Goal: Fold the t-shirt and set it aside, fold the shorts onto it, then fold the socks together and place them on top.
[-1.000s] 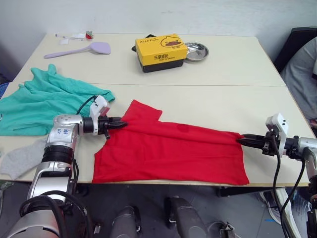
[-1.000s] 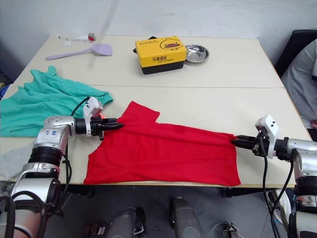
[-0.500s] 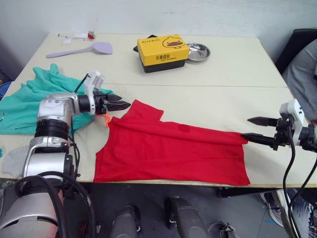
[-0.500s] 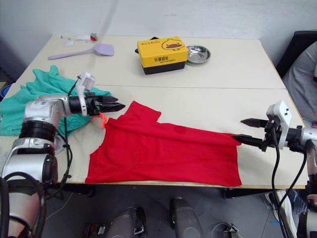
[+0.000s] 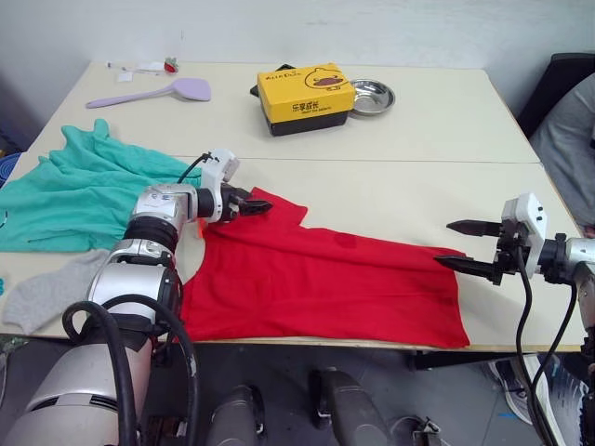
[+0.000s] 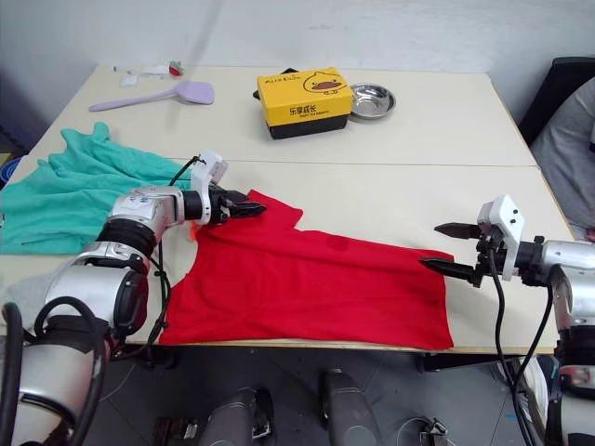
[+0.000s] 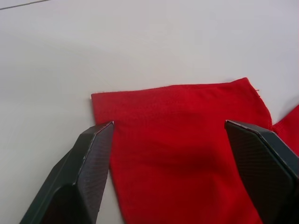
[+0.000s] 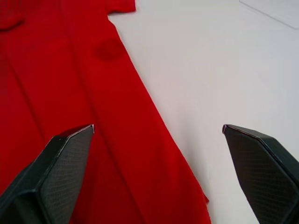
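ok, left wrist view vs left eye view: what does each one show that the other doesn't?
Left wrist alone: close detail, the left pincer spread open over the sleeve end, its stitched hem square on bare tabletop.

Left eye alone: the wider scene, with the teal shorts, grey sock, yellow box, steel bowl, purple spatula and the open right pincer at the far hem.

Both: the red t-shirt and the table.

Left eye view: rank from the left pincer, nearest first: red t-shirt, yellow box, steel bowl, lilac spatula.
1. Bright red cotton t-shirt: its sleeve lies right under the open left pincer.
2. Yellow cardboard box: far side of the table, toward the robot's right.
3. Lilac plastic spatula and round steel bowl: far edge, left and right; too close to rank.
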Tool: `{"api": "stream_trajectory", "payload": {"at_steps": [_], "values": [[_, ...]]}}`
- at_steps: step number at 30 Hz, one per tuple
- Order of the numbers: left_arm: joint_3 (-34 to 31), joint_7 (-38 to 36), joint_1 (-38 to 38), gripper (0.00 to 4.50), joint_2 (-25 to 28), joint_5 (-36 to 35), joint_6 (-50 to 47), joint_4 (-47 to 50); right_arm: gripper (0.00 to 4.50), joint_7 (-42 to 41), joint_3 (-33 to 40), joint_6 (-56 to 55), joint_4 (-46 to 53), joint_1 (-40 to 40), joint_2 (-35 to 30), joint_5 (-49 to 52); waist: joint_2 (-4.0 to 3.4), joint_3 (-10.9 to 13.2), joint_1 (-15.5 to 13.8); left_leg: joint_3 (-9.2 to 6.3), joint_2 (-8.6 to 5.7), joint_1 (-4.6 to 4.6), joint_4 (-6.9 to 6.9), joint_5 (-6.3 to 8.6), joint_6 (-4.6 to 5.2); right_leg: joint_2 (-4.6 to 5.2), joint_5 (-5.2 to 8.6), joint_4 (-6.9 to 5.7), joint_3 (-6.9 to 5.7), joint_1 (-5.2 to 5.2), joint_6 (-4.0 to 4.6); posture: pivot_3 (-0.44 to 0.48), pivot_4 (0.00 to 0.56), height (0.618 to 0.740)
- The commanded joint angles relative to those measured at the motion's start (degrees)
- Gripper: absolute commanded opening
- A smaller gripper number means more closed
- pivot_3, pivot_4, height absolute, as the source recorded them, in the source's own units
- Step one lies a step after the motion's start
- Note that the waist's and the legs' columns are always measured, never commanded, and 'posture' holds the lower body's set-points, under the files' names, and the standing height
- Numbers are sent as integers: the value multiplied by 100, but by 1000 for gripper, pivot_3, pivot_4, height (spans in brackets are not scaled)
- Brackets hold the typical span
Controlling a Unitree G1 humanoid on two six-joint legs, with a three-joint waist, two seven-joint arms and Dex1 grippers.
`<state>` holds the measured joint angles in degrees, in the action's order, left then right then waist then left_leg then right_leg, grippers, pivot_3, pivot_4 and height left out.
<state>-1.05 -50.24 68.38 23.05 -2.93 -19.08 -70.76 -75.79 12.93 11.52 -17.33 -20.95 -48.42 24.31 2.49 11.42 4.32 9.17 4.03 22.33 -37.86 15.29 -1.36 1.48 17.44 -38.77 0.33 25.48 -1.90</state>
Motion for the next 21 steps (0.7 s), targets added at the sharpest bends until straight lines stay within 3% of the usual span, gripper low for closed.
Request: {"api": "stream_trajectory", "payload": {"at_steps": [1,9,14,21], "values": [[-11,163,39,2845,-57,110,166,-122,4500,103,535,-267,734,318,133,444,0,0,-13,0,0,1,0,0,0,0,0,1,0,0,0,0,150,740],[-223,235,-92,147,-69,9,338,-173,4500,520,864,-747,1787,911,673,825,0,0,-28,-1,-1,-1,0,0,0,0,0,0,-2,-1,0,0,150,740],[-560,-32,-188,34,-60,-269,643,-57,4500,694,820,-765,1931,1066,736,837,0,0,-39,-1,-1,0,0,0,1,0,0,0,-3,-1,0,0,150,740],[-891,-1330,-434,34,193,-691,1352,461,4500,772,815,-773,1908,1137,726,881,0,0,-68,0,0,0,0,0,1,-1,0,0,-3,-1,0,0,150,740]]}}
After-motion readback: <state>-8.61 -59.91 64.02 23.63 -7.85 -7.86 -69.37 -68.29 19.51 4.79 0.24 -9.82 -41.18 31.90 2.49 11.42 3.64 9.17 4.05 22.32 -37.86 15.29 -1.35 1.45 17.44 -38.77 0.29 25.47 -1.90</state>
